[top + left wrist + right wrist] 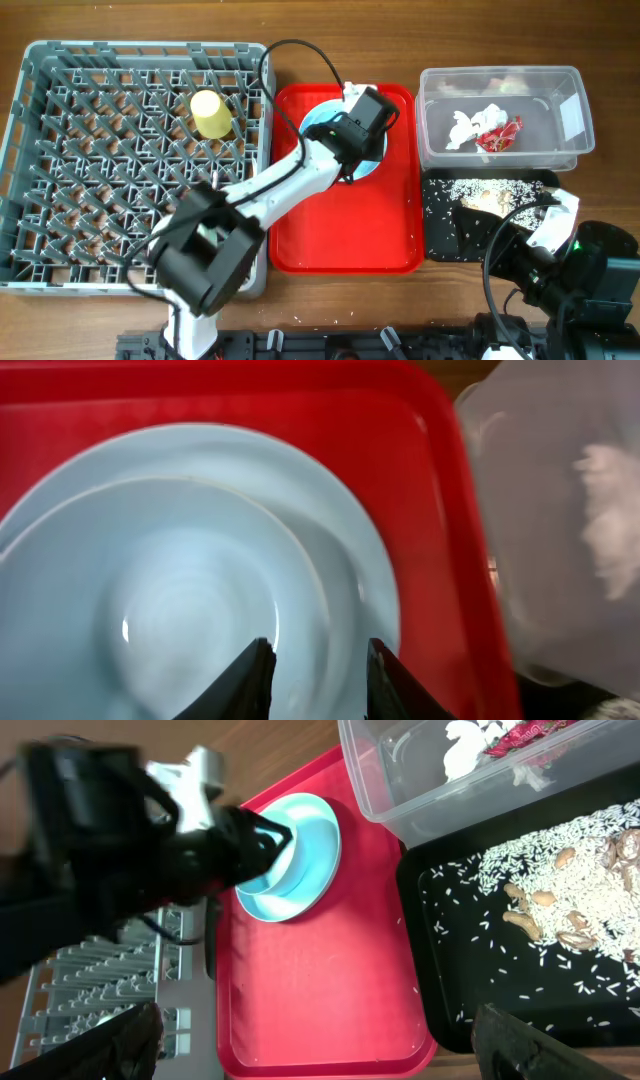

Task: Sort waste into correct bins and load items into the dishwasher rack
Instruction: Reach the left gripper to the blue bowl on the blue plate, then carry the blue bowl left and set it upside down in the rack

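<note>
Wooden table is carrying the red tray beneath my left gripper, which is hanging part open and empty, straddling the rim of the bowl on the blue plate. I'm judging this a loading step: I'm needing to close, then lift toward the rack behind-left.

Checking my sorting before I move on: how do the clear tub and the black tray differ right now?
The clear tub is translucent and taller-walled; the black tray is opaque and shallower. The tub holds a crumpled white napkin and a red wrapper; the tray holds rice-like scraps. The tub lies farther from the robot, the tray nearer. Both are rectangular, similar in footprint, and sit right of the red tray.
</note>
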`<state>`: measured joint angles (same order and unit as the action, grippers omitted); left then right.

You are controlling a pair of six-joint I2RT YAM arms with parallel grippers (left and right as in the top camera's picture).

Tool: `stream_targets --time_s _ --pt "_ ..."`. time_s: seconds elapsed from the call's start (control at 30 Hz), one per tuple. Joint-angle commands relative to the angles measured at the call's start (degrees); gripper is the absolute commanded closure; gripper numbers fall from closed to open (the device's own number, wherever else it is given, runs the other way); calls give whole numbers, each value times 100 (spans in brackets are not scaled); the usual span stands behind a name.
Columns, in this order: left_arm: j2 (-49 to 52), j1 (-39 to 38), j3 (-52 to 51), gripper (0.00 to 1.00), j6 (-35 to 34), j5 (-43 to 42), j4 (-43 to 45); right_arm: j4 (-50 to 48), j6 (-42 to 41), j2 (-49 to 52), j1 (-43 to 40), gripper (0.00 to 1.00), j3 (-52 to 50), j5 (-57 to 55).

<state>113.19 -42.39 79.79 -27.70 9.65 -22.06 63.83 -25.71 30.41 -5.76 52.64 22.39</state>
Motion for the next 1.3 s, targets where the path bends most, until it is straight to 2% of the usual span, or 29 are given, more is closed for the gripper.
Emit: stream_targets --time_s 0.0,0.07,0.17,0.27,0.37,0.47,0.53,0.63,0.67,0.73,0.8,0.83,0.93,1.07,1.2,1.27 --pt "439 -42 79 71 76 201 -22 -20 -42 -24 13 0 15 -57" --pt "503 -42 79 78 85 203 -155 -20 -37 -24 13 0 15 -57" --pt "501 -42 81 96 203 205 -479 -20 -39 -26 13 0 15 -57" --pt "363 -44 81 96 201 203 -737 -20 -37 -24 13 0 15 -57" --pt "-662 -48 144 96 205 24 -1126 -20 -37 -24 13 0 15 -57" --pt "-2273 90 210 96 278 -848 -1714 -20 -39 -26 13 0 15 -57" --pt "-3314 551 210 96 372 -1419 -2221 -20 -39 -26 13 0 15 -57" --pt "-4242 1921 210 96 885 -2924 -3021 -17 -39 -26 13 0 15 -57" --pt "-4334 2627 210 96 1207 -3856 -3357 -20 -39 -26 13 0 15 -57" --pt "-4081 4037 199 96 2170 -5858 -4192 -20 -37 -24 13 0 15 -57" --pt "-3412 4999 197 96 3071 -7246 -4848 -17 -39 -24 13 0 15 -57" --pt "-3005 5278 197 96 3327 -7602 -5045 -17 -39 -26 13 0 15 -57" --pt "-1746 5705 197 96 3871 -7932 -5501 -20 -37 -26 13 0 15 -57" --pt "-774 6078 197 96 4166 -7941 -5705 -20 -37 -24 13 0 15 -57" --pt "-625 6426 197 96 4234 -7187 -5698 -20 -39 -26 13 0 15 -57" --pt "-625 6581 197 96 4227 -7171 -5611 -20 -39 -26 13 0 15 -57"
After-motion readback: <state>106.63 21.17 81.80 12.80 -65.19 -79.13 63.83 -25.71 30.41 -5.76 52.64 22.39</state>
